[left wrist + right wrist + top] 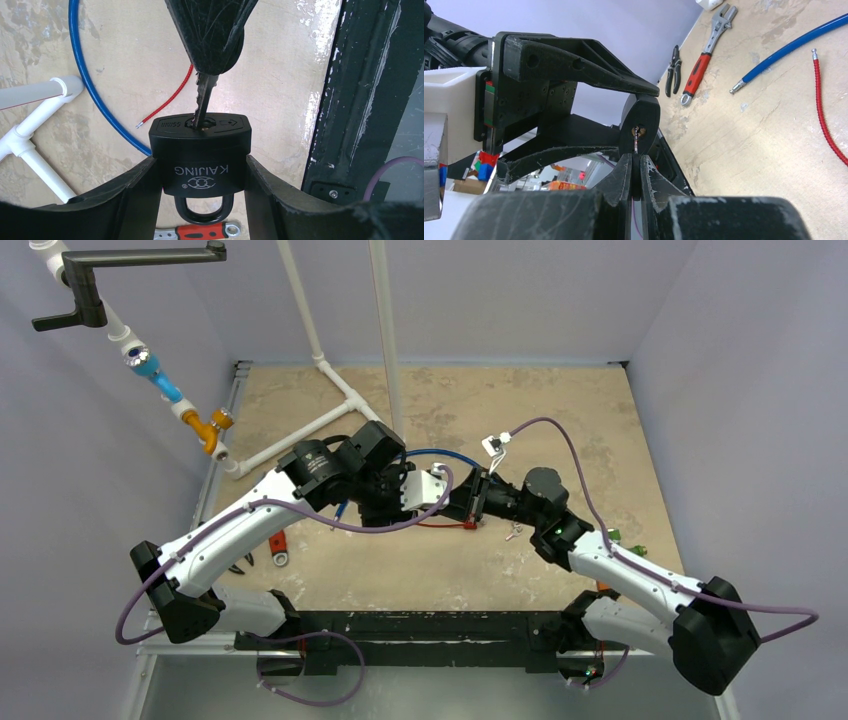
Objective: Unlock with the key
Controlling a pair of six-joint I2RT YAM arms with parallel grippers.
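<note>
From above, the left arm (pixel 250 525) and right arm (pixel 620 565) reach inward and meet nose to nose over the middle of the tan table (pixel 580 420). Their wrists hide what sits between them. A white pipe frame (pixel 300 435) stands at the back left, and a red-handled wrench (pixel 278 545) lies beside pliers (pixel 243 562) near the left edge. In the left wrist view, the left gripper (pixel 200 165) clamps a black padlock (pixel 202 150), one finger pressed to each side. The shackle points toward the bottom of the view and the keyhole face points up. The key (pixel 204 97) stands in the keyhole with its blade only partly in, and the right gripper (pixel 215 60) pinches its head. A blue cable (pixel 85 90) and a red cable (pixel 170 100) lie on the table behind. In the right wrist view, the right gripper's fingers are closed tight on the key, seen edge-on. The padlock's keyhole face is just ahead, gripped between the left gripper's fingers.
</note>
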